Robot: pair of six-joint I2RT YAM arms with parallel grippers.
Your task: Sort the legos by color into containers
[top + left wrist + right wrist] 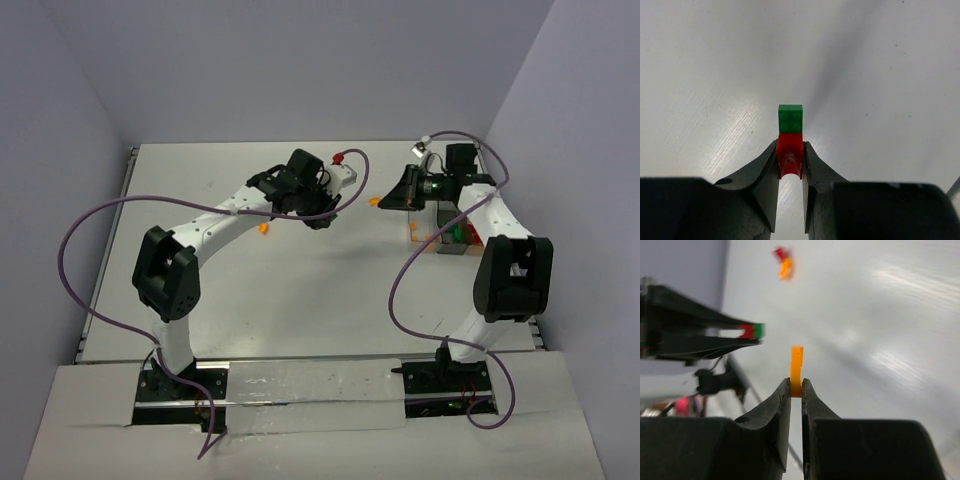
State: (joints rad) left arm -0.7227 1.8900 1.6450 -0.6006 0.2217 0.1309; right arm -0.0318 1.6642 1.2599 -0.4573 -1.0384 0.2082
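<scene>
Looking down on a white bench (300,290) walled in pale lilac on three sides. Finding the containers (455,236) at the right, partly hidden behind the right arm (510,275), with green and red showing inside. Seeing the left gripper (790,150) clamping a red lego (789,152), with a green lego (790,118) stuck on its far end, past the fingertips. Seeing the right gripper (796,386) pinching an orange lego (796,365) edge-on, near the left gripper's tips. Spotting more lying loose on the bench: a loose orange lego (263,228) just beside the left arm (200,235), a blurred red-and-orange pair (784,262) farther off. Noting purple cables (90,230) looping from both arms and hanging over the bench.
</scene>
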